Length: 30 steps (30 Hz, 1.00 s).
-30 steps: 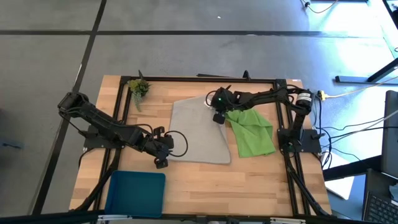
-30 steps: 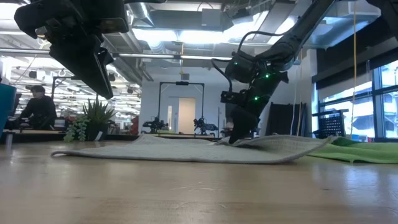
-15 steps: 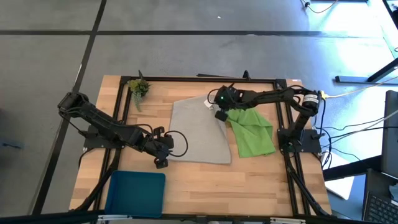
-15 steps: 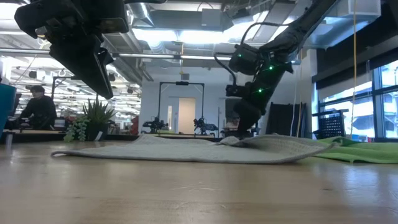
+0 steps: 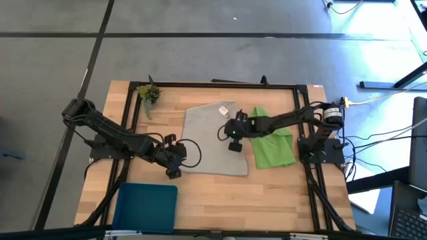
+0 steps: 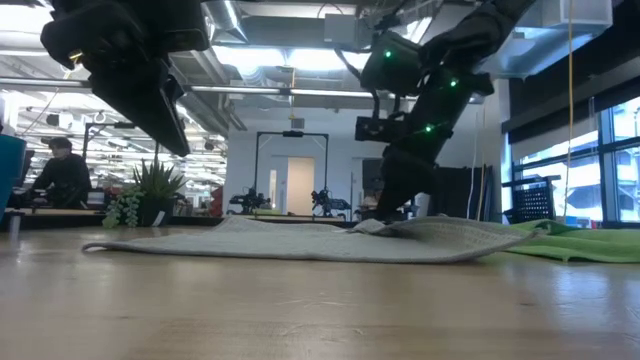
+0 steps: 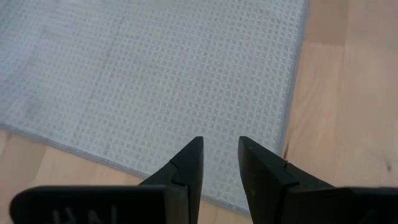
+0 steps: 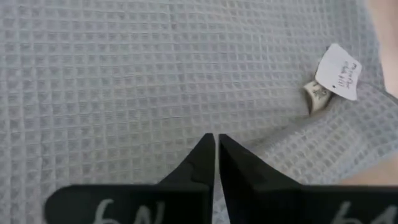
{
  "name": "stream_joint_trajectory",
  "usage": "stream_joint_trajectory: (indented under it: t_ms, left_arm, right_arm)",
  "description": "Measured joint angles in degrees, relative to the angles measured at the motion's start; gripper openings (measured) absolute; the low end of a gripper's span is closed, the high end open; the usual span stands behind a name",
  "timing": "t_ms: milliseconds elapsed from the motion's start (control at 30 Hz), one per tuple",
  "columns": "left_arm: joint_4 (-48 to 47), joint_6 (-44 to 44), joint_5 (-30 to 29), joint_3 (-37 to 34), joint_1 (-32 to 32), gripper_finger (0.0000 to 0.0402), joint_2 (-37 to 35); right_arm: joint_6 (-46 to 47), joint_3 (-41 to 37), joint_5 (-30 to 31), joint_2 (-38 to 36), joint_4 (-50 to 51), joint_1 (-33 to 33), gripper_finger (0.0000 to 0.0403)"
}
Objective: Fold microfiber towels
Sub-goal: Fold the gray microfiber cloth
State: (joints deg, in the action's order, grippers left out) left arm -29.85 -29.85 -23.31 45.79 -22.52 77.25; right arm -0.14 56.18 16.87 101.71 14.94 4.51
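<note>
Grey towel first, it seems, and the fold looks barely begun. The cloth lies spread flat in the middle of the wooden surface, a rough square sitting slightly skewed to the edges of the surface, its longer run going from the far side toward the near side. The far right corner is turned up and over, so the white label shows on top.

The right tool sits over the cloth's right part, just inside that turned corner; in the right wrist view its fingers are pressed together with nothing between them, only waffle weave below. The left tool hovers at the near left corner, fingers slightly parted and empty, the hem just ahead of them.

The lime green towel lies rumpled just beside the grey one on the right, its long axis also far-to-near, untouched by either tool.

Next move, I'd judge: each tool needs a firm pinch on an edge, then a matched carry across so the halves meet squarely.
</note>
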Motion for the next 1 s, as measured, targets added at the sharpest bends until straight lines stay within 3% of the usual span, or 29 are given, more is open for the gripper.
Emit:
stream_joint_trajectory:
  t_ms: [167,433,700,1000]
  left_arm:
    - [0.00,0.00,-0.08,-0.01,0.00,0.0092,0.00]
    - [-0.01,0.42,-0.08,0.01,0.00,0.0092,0.00]
    - [-0.04,0.44,-0.06,0.00,0.00,0.0092,0.00]
    - [-0.04,0.46,-0.06,0.01,0.00,0.0092,0.00]
  right_arm:
    - [0.11,0.00,3.99,0.01,0.09,-1.09,0.0055]
    - [0.00,0.02,4.57,2.11,0.39,1.03,0.0119]
    - [2.93,0.02,9.87,2.21,2.91,2.15,0.0129]
    - [4.46,0.92,3.14,2.23,2.34,2.12,0.0129]
